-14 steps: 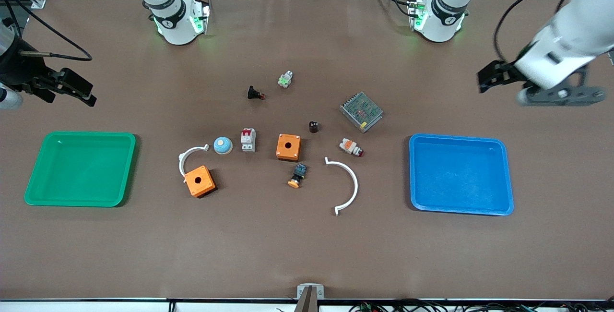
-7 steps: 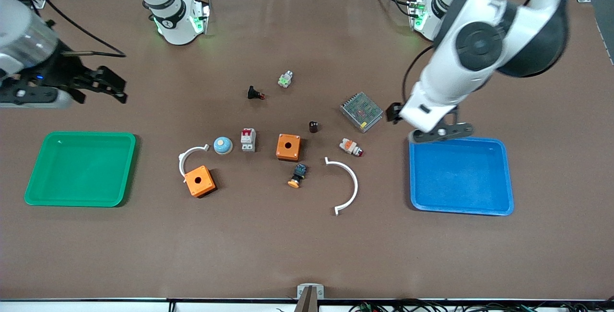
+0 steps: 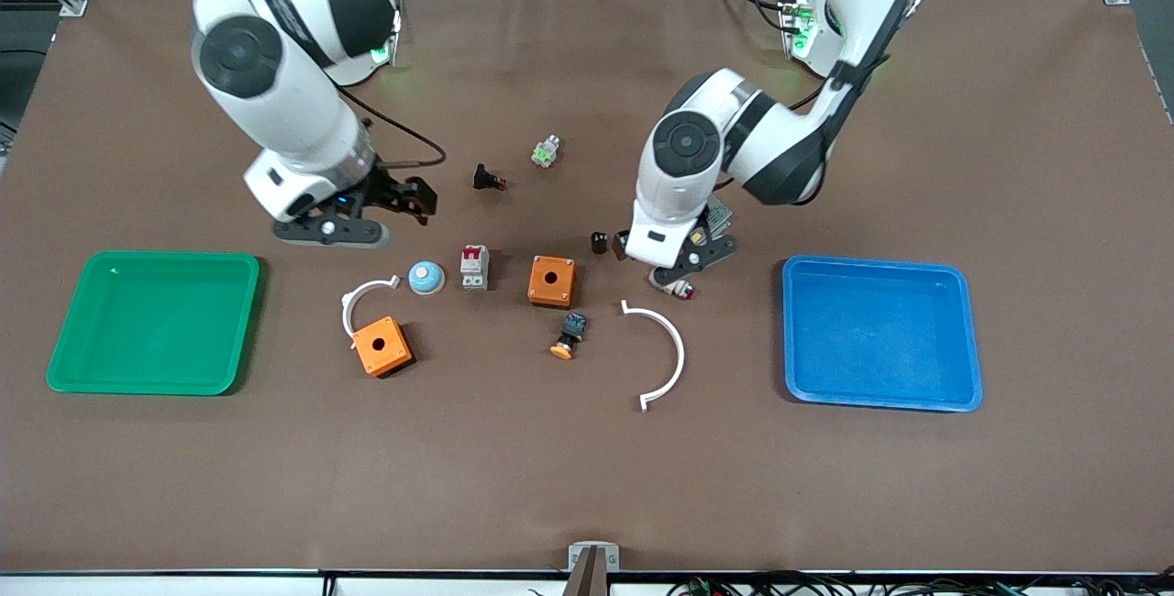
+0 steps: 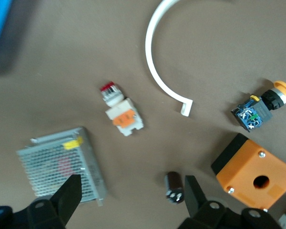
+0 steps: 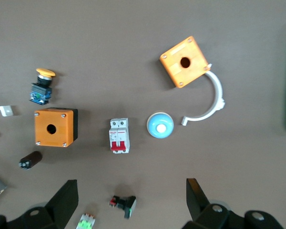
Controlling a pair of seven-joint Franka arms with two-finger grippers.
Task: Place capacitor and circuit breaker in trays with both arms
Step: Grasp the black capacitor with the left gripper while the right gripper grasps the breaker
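The capacitor (image 3: 599, 242) is a tiny dark cylinder on the table mat, beside an orange box (image 3: 551, 281). In the left wrist view the capacitor (image 4: 174, 187) lies just inside one finger of my open, empty left gripper (image 4: 131, 195). That left gripper (image 3: 631, 248) hangs well above the spot between the capacitor and the mesh box. The circuit breaker (image 3: 474, 266) is white with a red switch end, beside a blue dome button (image 3: 426, 278); it also shows in the right wrist view (image 5: 119, 135). My right gripper (image 3: 413, 200) is open and empty, over bare mat near the blue dome button.
A green tray (image 3: 69, 339) lies at the right arm's end and a blue tray (image 3: 963, 339) at the left arm's end. Also around: a silver mesh box (image 4: 62, 162), a white-orange button (image 4: 121, 114), a second orange box (image 3: 382, 346), two white arcs, a black flanged part (image 3: 489, 178).
Both arms have swung in from the table's ends toward the middle. The left gripper now hangs by the capacitor, the right gripper near the blue dome button. No object has moved.
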